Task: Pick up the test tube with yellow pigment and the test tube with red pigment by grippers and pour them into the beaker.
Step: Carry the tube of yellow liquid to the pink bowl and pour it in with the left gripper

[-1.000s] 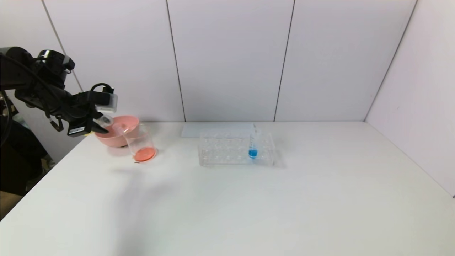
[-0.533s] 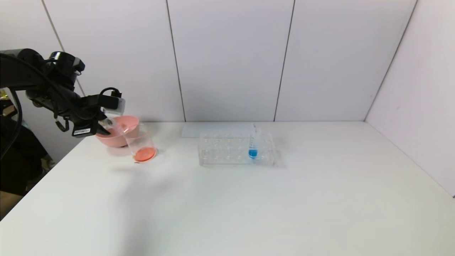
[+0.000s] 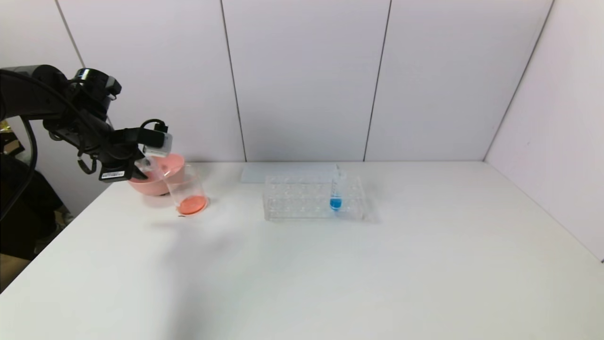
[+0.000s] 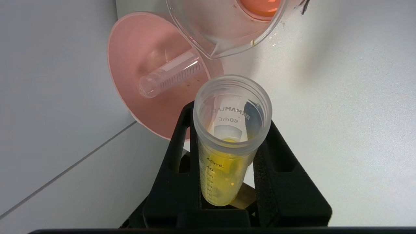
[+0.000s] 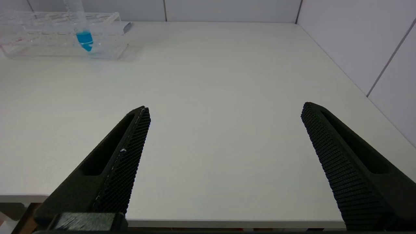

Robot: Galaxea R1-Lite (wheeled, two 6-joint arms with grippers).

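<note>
At frame's left edge, left gripper (image 3: pixel 140 166) clamps yellow tube (image 4: pixel 227 143), mouth near beaker (image 3: pixel 187 190) lip. Beaker holds red liquid. Empty tube (image 4: pixel 170 78) lies in pink bowl (image 4: pixel 130 55). Risk: misaligned tilt spills yellow onto table (image 3: pixel 330 264). Right gripper (image 5: pixel 224 152) wide, empty.

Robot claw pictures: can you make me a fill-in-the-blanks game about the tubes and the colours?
1. The left claw grips a clear plastic test tube holding ____ liquid.
2. An empty clear tube lies inside the round ____ bowl.
3. The tube standing in the clear rack holds ____ liquid.
4. The right claw is ____.

Missing words: yellow, pink, blue, open
</note>
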